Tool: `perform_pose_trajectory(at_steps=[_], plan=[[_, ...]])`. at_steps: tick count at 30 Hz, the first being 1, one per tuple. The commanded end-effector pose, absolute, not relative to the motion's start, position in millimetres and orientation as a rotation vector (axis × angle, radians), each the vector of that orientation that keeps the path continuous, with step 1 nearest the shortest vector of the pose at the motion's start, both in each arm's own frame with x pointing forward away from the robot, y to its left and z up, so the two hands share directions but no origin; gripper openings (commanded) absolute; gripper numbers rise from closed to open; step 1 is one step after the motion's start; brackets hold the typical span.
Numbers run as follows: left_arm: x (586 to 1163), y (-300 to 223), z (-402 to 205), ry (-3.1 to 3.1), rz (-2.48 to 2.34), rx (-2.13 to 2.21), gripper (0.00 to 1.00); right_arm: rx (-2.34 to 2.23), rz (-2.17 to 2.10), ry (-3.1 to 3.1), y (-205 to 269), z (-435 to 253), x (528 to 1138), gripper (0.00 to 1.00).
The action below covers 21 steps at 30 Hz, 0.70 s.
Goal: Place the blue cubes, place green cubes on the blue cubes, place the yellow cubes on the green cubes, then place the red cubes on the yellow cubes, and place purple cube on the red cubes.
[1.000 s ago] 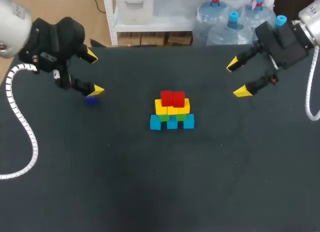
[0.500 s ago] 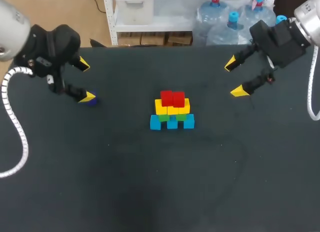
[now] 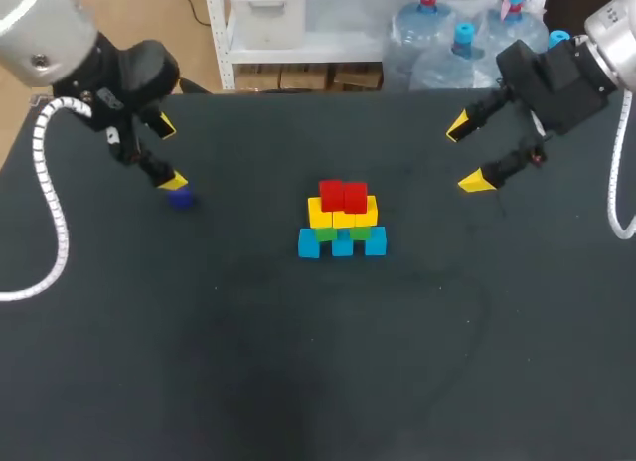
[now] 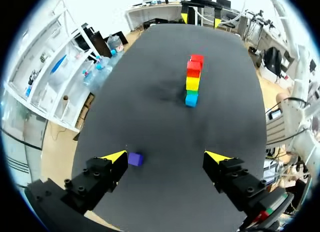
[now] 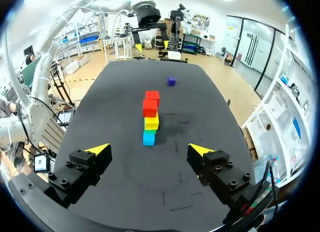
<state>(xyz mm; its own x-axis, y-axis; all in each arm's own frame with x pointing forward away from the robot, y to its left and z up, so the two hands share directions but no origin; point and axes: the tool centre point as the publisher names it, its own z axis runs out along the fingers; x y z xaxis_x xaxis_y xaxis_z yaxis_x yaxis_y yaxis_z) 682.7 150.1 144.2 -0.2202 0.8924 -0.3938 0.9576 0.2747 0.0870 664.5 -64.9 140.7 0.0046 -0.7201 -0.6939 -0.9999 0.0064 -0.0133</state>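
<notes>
A stack of cubes stands mid-table: a row of blue cubes (image 3: 342, 244), green cubes (image 3: 339, 232), yellow cubes (image 3: 343, 214) and two red cubes (image 3: 343, 195) on top. The purple cube (image 3: 180, 198) lies alone at the left. My left gripper (image 3: 169, 155) hangs open just above and behind it. In the left wrist view the purple cube (image 4: 135, 159) sits right beside one yellow fingertip (image 4: 116, 155), off-centre in the open gripper (image 4: 167, 156), with the stack (image 4: 192, 81) far ahead. My right gripper (image 3: 468, 155) is open and holds nothing, to the right of the stack (image 5: 150, 117).
The dark table (image 3: 318, 362) carries only the stack and the purple cube. My left arm's white cable (image 3: 45, 213) hangs over the table's left side.
My left arm has swung and turned its wrist, its fingertips shifting a little left and staying over the purple cube. My right gripper drifted slightly left, then held. No cube moved.
</notes>
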Motion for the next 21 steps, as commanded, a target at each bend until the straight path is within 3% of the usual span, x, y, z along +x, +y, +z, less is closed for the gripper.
perform_pose_trajectory(at_steps=[1, 13, 21], plan=[[691.9, 154.8, 137.4, 2.153, -0.319, 1.663, 1.00, -1.765, 0.697, 1.768, -65.0, 140.8, 663.7, 1.00], [697.4, 154.4, 131.7, 2.245, -0.216, 1.735, 1.00, -1.765, 0.697, 1.768, -65.0, 140.8, 663.7, 1.00], [733.5, 176.7, 76.1, 2.413, -0.175, 1.816, 1.00, -1.765, 0.697, 1.768, -65.0, 140.8, 663.7, 1.00]])
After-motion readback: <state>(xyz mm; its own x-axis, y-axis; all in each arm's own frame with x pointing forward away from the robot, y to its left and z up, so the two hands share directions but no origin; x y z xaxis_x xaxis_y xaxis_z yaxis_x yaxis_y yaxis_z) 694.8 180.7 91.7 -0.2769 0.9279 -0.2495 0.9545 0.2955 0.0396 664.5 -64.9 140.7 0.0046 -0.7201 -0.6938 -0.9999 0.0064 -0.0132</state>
